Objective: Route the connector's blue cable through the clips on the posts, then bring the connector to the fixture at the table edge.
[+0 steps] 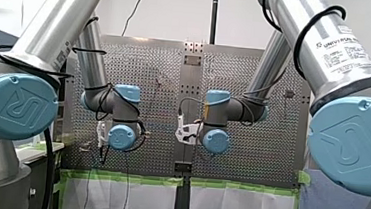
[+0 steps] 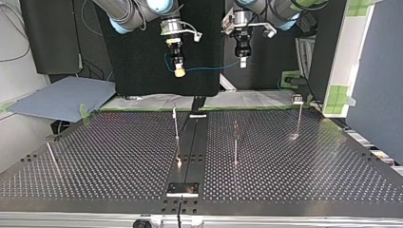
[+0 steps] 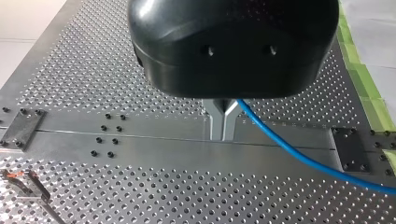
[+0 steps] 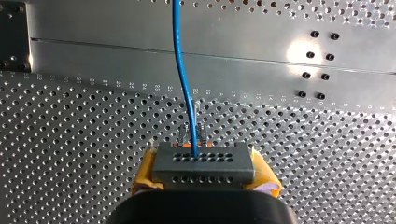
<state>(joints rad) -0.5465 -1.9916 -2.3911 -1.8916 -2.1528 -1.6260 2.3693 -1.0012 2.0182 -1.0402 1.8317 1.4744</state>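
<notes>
Front view: my left arm [image 1: 44,28] and my right arm [image 1: 328,45], both silver with pale blue joint caps, reach over the silver perforated metal table [image 1: 260,150]. Their wrists hang side by side near its middle strip. The grippers are too small here to read.

Top view: my right gripper [image 2: 179,72], at the view's left, points down and shows yellow at its tip. My left gripper [image 2: 243,63], black, hangs at the view's right at about the same height. A thin blue cable [image 2: 209,69] sags in the air between the two, well above the table [image 2: 95,156]. Thin upright metal posts [image 2: 176,124] stand on the table, apart from the cable. A dark flat fixture plate [image 2: 183,189] lies at the table's near edge, on the middle strip.

Left wrist view: the two metal fingers [image 3: 216,123] of my left gripper [image 3: 223,136] are pressed together at the tips. The blue cable [image 3: 299,154] comes out from beside them and runs off to one side over the table [image 3: 116,70]. The exact point of grip is hidden.

Right wrist view: my right gripper [image 4: 203,175] is closed on a grey rectangular connector [image 4: 204,163] with rows of small holes. Its yellow pads [image 4: 144,172] press the connector's two ends. The blue cable [image 4: 180,70] leaves the middle of the connector's face and runs straight ahead over the table [image 4: 70,140].
</notes>
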